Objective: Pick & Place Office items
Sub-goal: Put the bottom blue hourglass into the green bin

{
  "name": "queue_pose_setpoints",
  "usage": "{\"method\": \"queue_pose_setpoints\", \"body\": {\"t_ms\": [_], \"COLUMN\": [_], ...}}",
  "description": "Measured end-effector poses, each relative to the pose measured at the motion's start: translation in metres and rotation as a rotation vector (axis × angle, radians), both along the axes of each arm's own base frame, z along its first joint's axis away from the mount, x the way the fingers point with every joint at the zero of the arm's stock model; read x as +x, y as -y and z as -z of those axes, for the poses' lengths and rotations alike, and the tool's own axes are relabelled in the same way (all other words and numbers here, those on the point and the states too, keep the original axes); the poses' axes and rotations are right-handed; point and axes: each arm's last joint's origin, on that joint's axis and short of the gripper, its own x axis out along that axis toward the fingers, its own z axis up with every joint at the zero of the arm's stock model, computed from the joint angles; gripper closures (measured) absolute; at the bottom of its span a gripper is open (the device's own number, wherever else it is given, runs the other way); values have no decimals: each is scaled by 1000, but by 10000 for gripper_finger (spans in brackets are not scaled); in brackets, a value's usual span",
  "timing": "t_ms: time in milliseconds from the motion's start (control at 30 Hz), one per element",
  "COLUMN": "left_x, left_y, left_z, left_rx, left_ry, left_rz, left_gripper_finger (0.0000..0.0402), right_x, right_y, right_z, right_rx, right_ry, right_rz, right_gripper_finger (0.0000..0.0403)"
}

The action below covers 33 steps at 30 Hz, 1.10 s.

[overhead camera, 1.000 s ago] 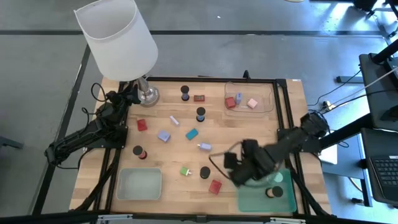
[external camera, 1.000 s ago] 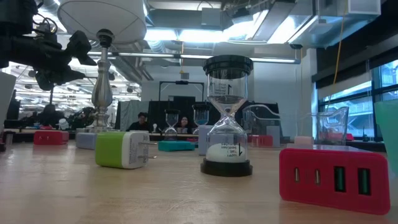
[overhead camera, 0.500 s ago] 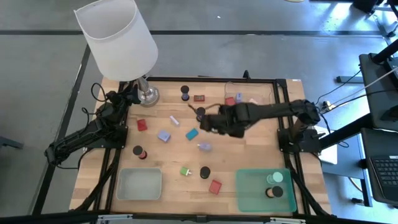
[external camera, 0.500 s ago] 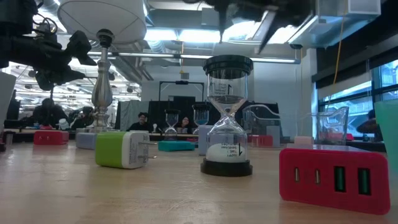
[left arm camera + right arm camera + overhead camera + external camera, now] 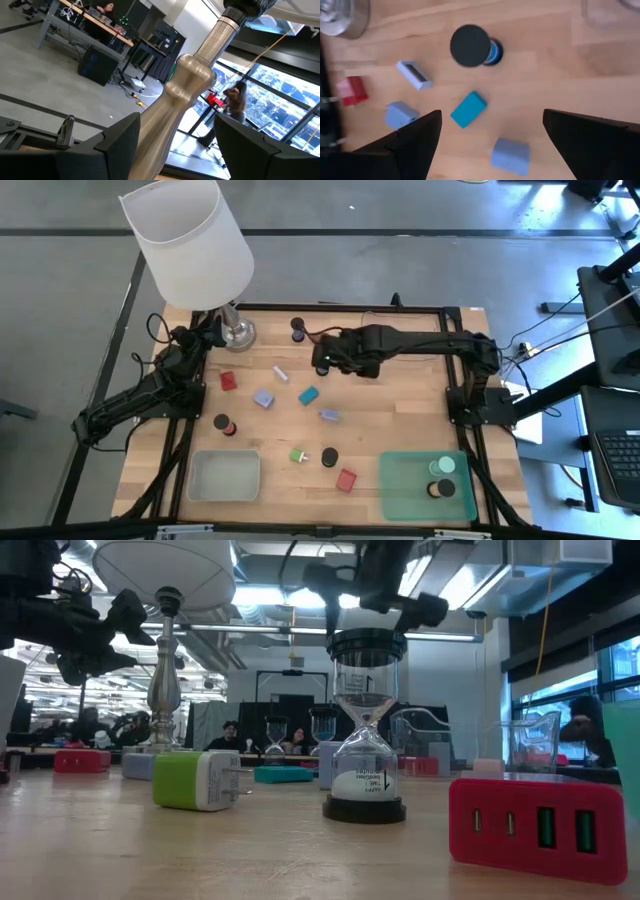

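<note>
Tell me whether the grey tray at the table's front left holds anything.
Empty: the high view shows only the bare floor of the grey tray, with no item inside.

The high view looks straight down on the whole table (image 5: 400, 415). The low view sits at tabletop height, close to an hourglass (image 5: 366, 726). Each wrist view faces past its own fingers (the right shares the teal block (image 5: 468, 109) (image 5: 308, 395) with the high view).

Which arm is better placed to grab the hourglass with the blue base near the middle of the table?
The right. Its hand hangs open directly over the blue-based hourglass, while the left hand sits at the table's far corner, fingers either side of the lamp stem.
</note>
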Motion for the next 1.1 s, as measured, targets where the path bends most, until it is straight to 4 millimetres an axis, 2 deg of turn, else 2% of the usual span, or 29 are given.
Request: {"method": "queue_pose_setpoints", "body": {"t_ms": [167,600,1100], "left_x": [0,1,1], "left_y": [0,0,0], "left_z": [0,1,2], "left_rx": [-1,-9,-14], "left_ry": [-2,-15,-22], "left_rz": [0,0,1], "left_gripper_finger": [151,151,151], "right_x": [11,25,44], "right_y": [11,39,45], "right_z": [9,42,77], "right_rx": [-45,-100,-156], "right_ry": [4,-91,-137], "right_rz": [-105,-235,-361], "right_gripper_finger": [53,53,53]}}
